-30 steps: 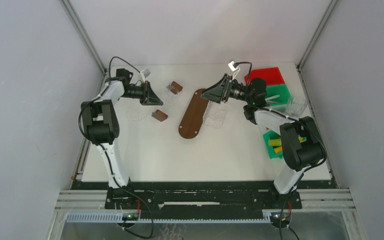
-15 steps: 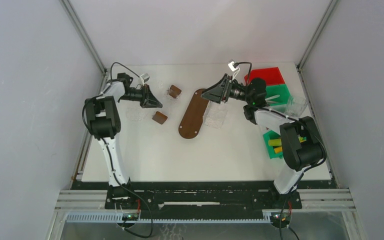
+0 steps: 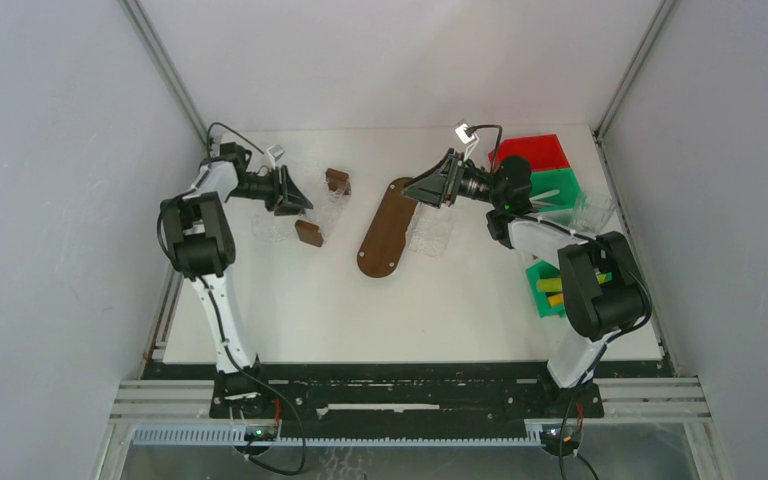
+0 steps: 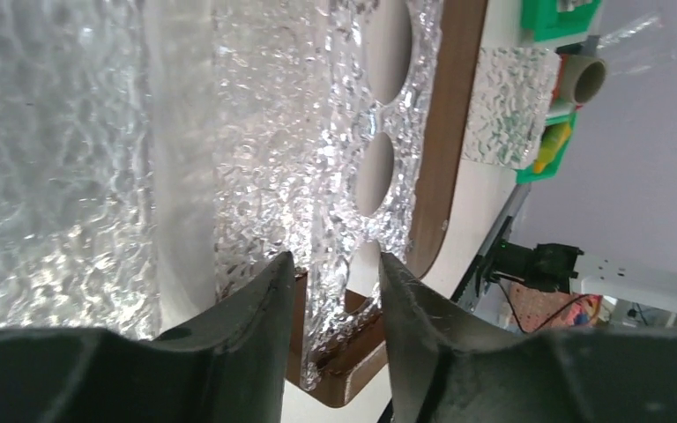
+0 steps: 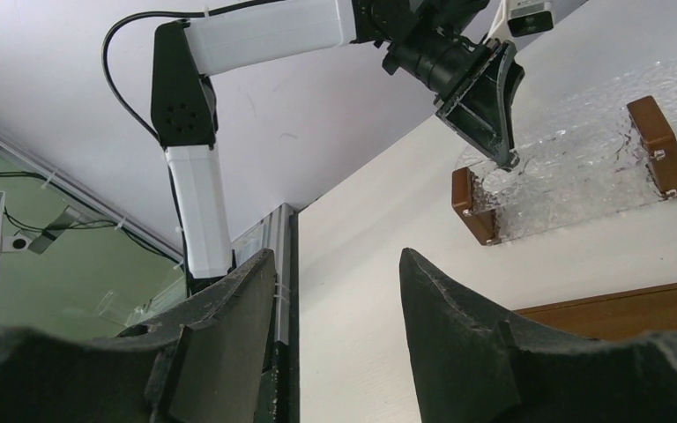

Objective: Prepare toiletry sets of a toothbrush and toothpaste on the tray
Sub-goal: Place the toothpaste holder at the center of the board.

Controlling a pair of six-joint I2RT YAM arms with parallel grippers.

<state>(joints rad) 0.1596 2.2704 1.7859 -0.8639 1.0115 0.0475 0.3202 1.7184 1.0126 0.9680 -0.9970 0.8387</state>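
Observation:
The brown oval wooden tray [image 3: 380, 238] lies mid-table with nothing on it. My left gripper [image 3: 309, 207] [image 4: 335, 264] stands open at a clear dimpled holder [image 3: 322, 205] with brown wooden end blocks. The holder's thin clear wall [image 4: 339, 220] stands between the fingers with a gap on each side. My right gripper [image 3: 408, 191] [image 5: 335, 257] hovers open and empty over the tray's far end. Yellow and lime-green pieces [image 3: 554, 290] lie in a green bin; whether they are toothpaste is too small to tell. No toothbrush is discernible.
A second clear dimpled holder [image 3: 430, 233] lies right of the tray. Red [image 3: 530, 150] and green [image 3: 558, 182] bins and a clear cup [image 3: 592, 211] crowd the far right. Another green bin [image 3: 538, 277] sits beside the right arm. Enclosure walls surround the table.
The left gripper's jaws went from shut to apart. Before that, the left arm drew back leftward and the clear holder with wooden ends shifted left with it. The right arm stayed still.

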